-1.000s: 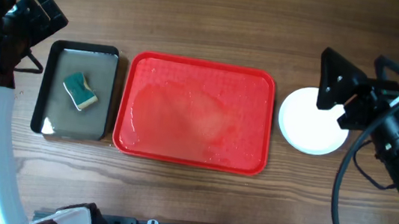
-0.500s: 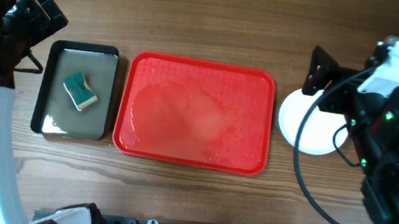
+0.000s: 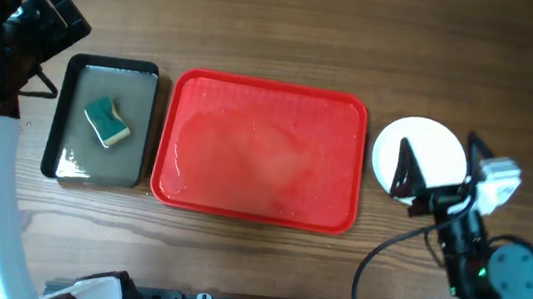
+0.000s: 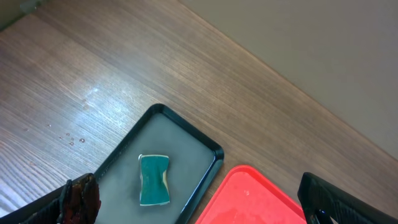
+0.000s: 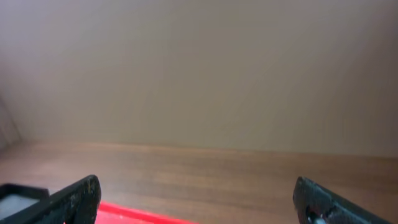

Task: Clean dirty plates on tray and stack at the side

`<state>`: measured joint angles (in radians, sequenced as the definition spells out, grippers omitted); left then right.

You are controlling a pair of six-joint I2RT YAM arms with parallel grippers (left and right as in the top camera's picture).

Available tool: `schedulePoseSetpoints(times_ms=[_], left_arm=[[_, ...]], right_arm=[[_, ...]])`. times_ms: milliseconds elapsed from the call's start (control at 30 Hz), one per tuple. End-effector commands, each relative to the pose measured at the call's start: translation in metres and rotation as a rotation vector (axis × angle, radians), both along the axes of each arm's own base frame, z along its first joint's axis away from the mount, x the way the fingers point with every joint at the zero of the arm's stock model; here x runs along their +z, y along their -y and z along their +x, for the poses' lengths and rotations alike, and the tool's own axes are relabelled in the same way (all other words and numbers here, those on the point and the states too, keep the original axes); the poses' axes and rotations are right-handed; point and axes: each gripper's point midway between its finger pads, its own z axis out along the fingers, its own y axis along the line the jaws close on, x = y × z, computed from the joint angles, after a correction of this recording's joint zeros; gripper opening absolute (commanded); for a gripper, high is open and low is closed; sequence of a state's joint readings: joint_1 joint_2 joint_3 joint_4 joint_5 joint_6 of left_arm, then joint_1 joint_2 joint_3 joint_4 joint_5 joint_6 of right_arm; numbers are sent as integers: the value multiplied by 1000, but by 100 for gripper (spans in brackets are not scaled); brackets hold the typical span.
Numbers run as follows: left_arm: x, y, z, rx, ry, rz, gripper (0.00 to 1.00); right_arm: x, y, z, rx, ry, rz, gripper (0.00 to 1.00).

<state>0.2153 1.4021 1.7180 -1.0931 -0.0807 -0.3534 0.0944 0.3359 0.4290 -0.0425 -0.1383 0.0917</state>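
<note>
White plate (image 3: 436, 139) just right of the tray (image 3: 269, 86), both grippers empty.
The right gripper (image 3: 438, 161) hung over that plate with fingers spread wide; whether other plates lay beneath could not be told. Left of the tray, the left gripper (image 4: 202, 202) gaped above the black tray (image 3: 68, 117) holding a sponge (image 3: 107, 121).

light: bright, even, soft shadows | glare: wet sheen on red tray (image 3: 262, 149) | blur: right wrist view soft
</note>
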Motion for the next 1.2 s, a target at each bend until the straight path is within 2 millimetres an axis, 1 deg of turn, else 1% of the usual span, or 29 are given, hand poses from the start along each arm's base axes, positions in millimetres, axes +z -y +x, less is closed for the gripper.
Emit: schedulePoseSetpoints(times_ms=[0,33,133,267,367,433,1167], left_arm=[[6,0,-1,-5,16,6,100],[6,0,-1,-5,16,6,100],[6,0,-1,-5,16,6,100],[6,0,-1,-5,16,6,100],[6,0,-1,-5,16,6,100],[6,0,-1,-5,16,6,100],[6,0,-1,-5,16,6,100]], right_arm=[[-26,-3,-12,26,55,-8,100],[-37,-4,-15,32,67,-7,100],[-52,-4,-17,35,92,-6,100],[-73,-4,-16,36,83,-6,99],[-96,-6,-11,44,34,14,100],[-116,-6,-10,45,-41,32,100],[-119,-6,-9,44,-56,35,100]])
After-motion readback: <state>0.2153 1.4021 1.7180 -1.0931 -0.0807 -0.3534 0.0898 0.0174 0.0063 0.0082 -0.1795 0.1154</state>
